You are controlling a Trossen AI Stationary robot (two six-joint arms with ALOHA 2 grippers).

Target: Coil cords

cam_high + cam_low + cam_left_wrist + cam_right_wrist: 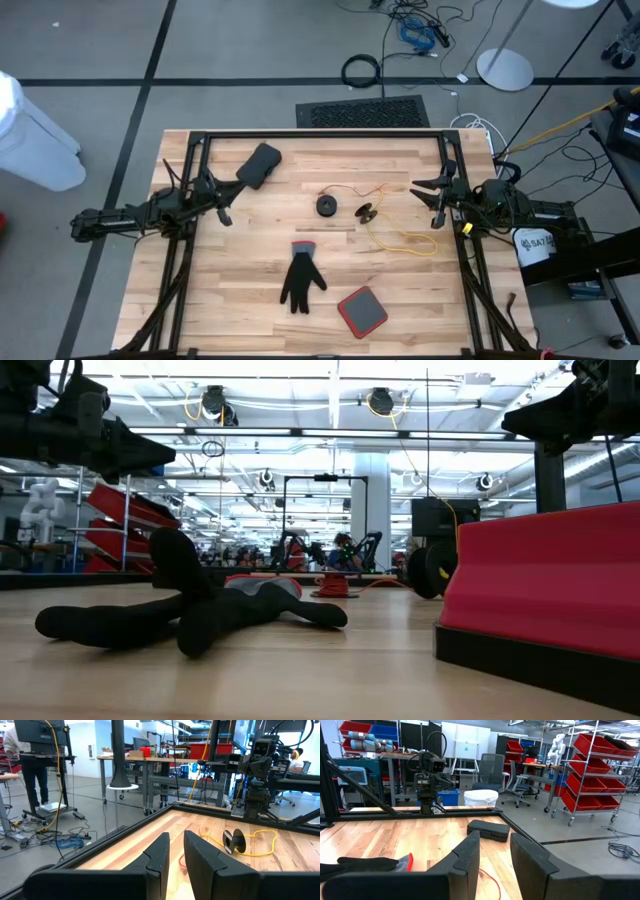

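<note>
Wooden planks make up the table [230, 300] we work at, framed by black rails, with grey floor all round it. At the table's left edge our left gripper [224, 214] hangs above the wood, holding nothing; in the left wrist view its fingers [159, 851] stand a narrow gap apart. Just beyond it, toward the far left corner, lies a flat black case [260, 165]. Near the near edge, left of centre, a black glove [301, 280] with a red and grey cuff lies flat, and beside it to the right sits a dark grey pad [362, 311] with a red border.

Around the middle of the table lie the cords [400, 240]: one black puck [326, 206] sits flat with a thin wire running off to the right, a second puck [367, 210] stands on edge just right of it, and a loose yellow loop sprawls from there toward the right edge. Neither cord is fully coiled, and neither is touched by a gripper.

At the right edge our right gripper [437, 216] hovers, empty too, its fingers [466, 851] parted by a modest gap in the right wrist view.
</note>
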